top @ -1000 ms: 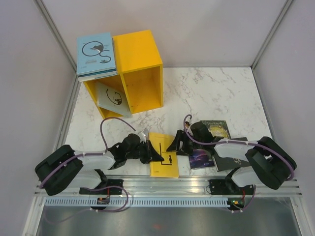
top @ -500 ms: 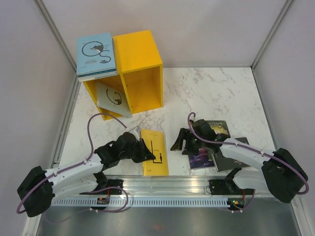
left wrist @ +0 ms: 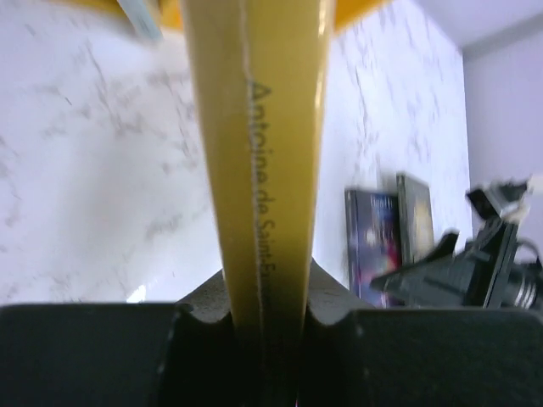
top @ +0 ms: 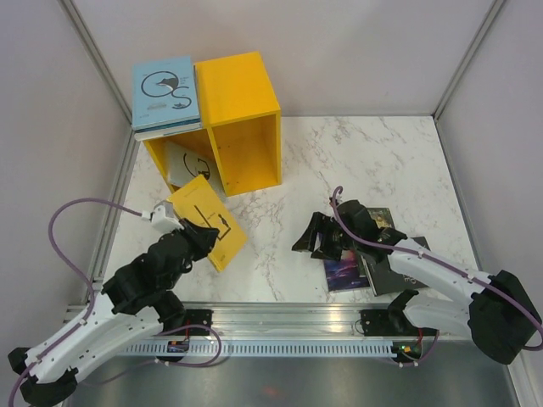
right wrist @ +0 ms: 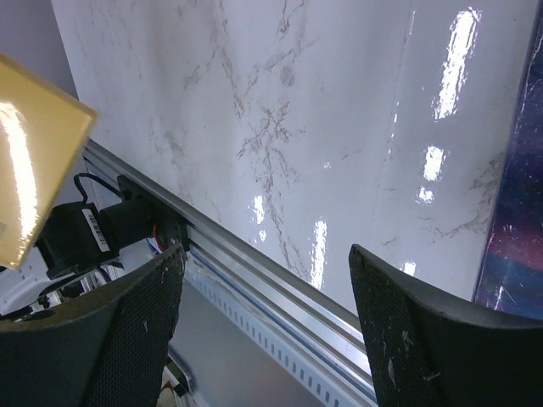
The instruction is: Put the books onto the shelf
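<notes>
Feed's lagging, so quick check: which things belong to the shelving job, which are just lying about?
Job: yellow book, held by left gripper; yellow shelf; light blue book on top; book leaning in left compartment; purple galaxy book; dark books.
Lying about: nothing loose, only arm cables.

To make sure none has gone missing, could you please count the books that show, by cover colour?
Light blue: 1
Grey-green: 1
Yellow: 1
Purple: 1
Dark: 2
Total: 6 covers showing; more may lie hidden under the light blue one.
</notes>
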